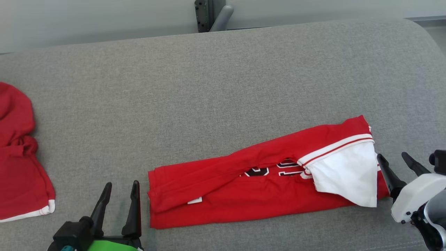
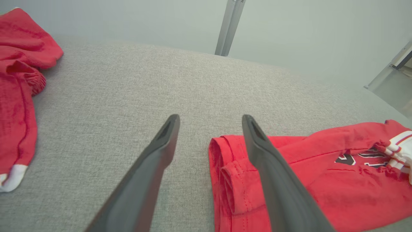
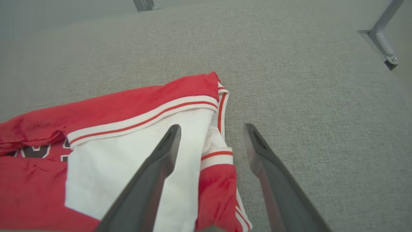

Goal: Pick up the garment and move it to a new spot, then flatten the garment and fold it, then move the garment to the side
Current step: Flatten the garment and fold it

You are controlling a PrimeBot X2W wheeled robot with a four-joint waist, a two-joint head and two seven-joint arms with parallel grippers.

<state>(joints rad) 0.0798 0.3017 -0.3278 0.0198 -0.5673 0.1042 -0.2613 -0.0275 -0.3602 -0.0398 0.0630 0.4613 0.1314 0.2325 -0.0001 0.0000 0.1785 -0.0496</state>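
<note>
The red garment (image 1: 223,198) lies folded. The left tool (image 1: 122,186), spread wide and empty, sits beside its red end. The right tool (image 1: 393,158) sits likewise beside its white end.

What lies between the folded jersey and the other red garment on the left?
Mostly bare grey cushion. The open left gripper sits just left of the folded jersey, well clear of the other red garment. The head view shows this.
</note>
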